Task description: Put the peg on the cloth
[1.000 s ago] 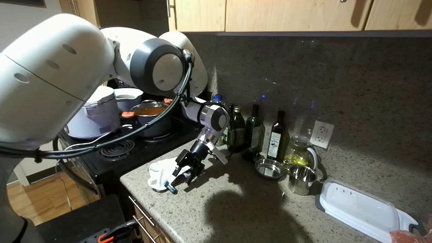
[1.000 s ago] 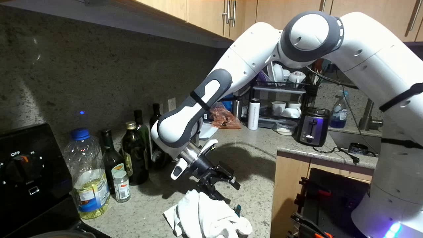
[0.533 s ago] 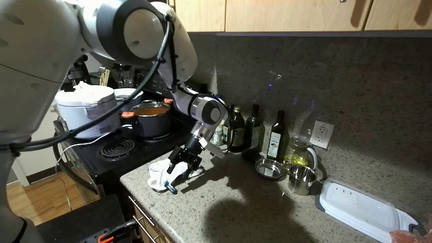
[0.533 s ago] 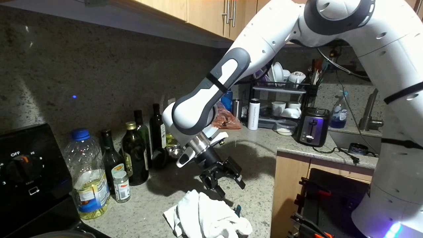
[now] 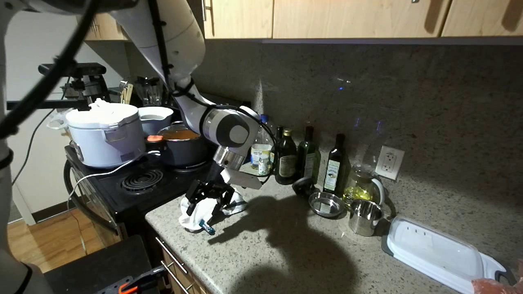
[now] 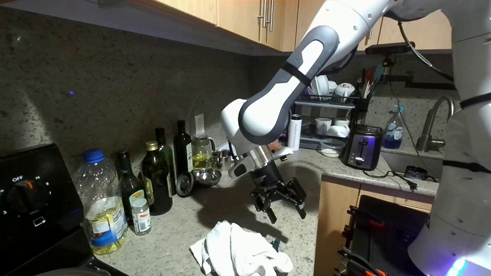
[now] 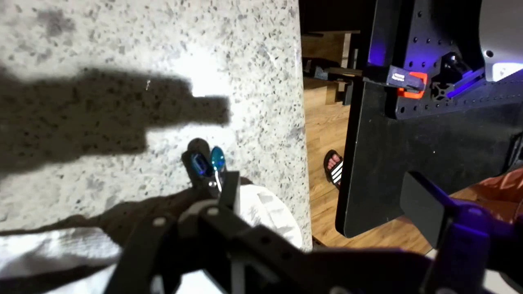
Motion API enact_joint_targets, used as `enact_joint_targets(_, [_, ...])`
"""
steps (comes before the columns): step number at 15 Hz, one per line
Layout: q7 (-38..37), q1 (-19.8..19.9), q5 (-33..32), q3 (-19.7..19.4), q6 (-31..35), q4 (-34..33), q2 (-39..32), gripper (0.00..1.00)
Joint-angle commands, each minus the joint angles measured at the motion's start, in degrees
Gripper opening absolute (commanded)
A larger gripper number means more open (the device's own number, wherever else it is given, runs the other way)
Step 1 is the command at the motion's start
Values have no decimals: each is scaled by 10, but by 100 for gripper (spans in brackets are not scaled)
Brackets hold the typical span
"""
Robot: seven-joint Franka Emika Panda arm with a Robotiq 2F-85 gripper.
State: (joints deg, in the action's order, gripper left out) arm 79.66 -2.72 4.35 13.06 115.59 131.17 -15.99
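The peg [image 5: 207, 227] is small and teal-blue and lies at the edge of the white crumpled cloth [image 5: 190, 221] on the counter. In an exterior view only the end of the peg [image 6: 275, 244] shows behind the cloth [image 6: 239, 251]. In the wrist view the teal handles of the peg [image 7: 217, 159] lie over the counter, and its other end is hidden by a finger. I cannot tell whether that end rests on the cloth. My gripper [image 6: 287, 217] is open and empty, above the counter. In the wrist view the gripper [image 7: 327, 196] has its fingers wide apart.
Several bottles [image 5: 287, 159] stand along the back wall. A steel bowl [image 5: 326, 204], a steel cup [image 5: 365, 218] and a lidded white container [image 5: 437, 249] are further along. The stove [image 5: 141, 181] with pots adjoins the counter. The counter's front edge [image 7: 304, 143] is near the peg.
My open gripper has risen and moved away from the peg, toward the right in an exterior view. The peg and cloth have not moved.
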Motion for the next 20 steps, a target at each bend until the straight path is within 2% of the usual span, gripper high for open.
enact_joint_targets(1, [37, 8, 36, -6, 68, 128, 125, 100])
enact_joint_targets(6, [101, -7, 59, -39, 109, 247, 252, 100])
enact_joint_targets(11, [160, -19, 21, -91, 101, 326, 356, 100])
enact_joint_targets(12, [166, -18, 4, -100, 86, 282, 331, 100])
enact_joint_targets(16, [208, -18, -35, -131, 108, 277, 362, 100])
enact_joint_targets(17, [219, -20, -35, -138, 115, 299, 385, 100])
enact_joint_targets(20, [210, -23, -31, -145, 100, 276, 358, 100])
